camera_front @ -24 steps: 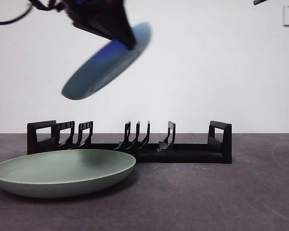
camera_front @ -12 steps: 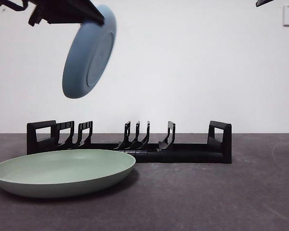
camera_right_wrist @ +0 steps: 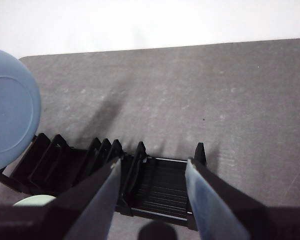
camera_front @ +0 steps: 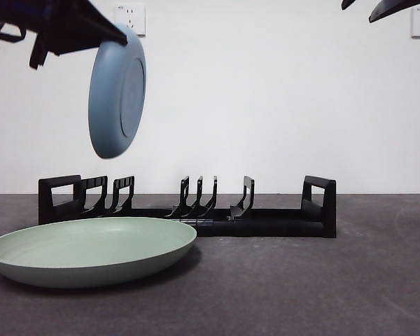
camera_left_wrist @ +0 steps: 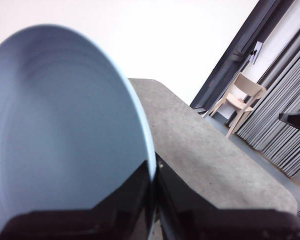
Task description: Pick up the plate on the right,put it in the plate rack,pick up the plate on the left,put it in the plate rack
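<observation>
Front view: your left gripper (camera_front: pixel 115 38) is pinching the blue plate (camera_front: pixel 116 99) upright by its rim, hanging it above the plate rack (camera_front: pixel 187 208) to slot between prongs, while your right gripper (camera_right_wrist: pixel 150 200) is waiting with jaws spread.

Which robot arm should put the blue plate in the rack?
Probably left: its claw already grips the blue plate on edge above the plate rack. The right claw is open, holding nothing.

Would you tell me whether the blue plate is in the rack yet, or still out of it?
Out. The blue plate hangs nearly on edge in the left gripper, well above the plate rack.
</observation>
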You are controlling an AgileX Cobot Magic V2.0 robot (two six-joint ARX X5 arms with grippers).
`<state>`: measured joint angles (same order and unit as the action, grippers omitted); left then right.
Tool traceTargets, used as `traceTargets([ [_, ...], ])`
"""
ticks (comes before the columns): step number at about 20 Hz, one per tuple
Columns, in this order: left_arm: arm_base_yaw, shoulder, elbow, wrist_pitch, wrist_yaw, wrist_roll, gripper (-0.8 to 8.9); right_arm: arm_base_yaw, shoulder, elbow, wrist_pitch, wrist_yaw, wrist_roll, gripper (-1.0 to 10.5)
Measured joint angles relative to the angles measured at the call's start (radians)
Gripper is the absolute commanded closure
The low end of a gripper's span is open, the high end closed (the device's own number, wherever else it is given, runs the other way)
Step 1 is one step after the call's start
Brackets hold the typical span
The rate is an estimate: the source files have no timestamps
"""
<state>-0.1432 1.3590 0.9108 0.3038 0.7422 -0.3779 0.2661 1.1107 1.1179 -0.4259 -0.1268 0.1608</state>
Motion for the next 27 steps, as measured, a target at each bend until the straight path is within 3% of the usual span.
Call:
traceTargets([
  [8, 0.019, 0.101, 0.000, 0.010, 0.009, -0.016, 8.23, 0.000, 0.012, 0.000, 0.000, 0.000, 0.000, 7.3],
  [15, 0.019, 0.152, 0.000, 0.006, -0.043, -0.016, 8.23, 0.000, 0.014, 0.000, 0.000, 0.000, 0.000, 7.3],
  [24, 0.009, 0.155, 0.013, -0.113, -0.100, 0.003, 8.13, 0.000, 0.015, 0.000, 0.000, 0.000, 0.000, 7.3],
  [26, 0.009, 0.153, 0.013, -0.120, -0.098, 0.004, 7.77, 0.000, 0.015, 0.000, 0.000, -0.003, 0.000, 7.3],
  [27, 0.009, 0.153, 0.013, -0.122, -0.097, 0.004, 7.09, 0.000, 0.016, 0.000, 0.000, -0.004, 0.000, 7.3],
])
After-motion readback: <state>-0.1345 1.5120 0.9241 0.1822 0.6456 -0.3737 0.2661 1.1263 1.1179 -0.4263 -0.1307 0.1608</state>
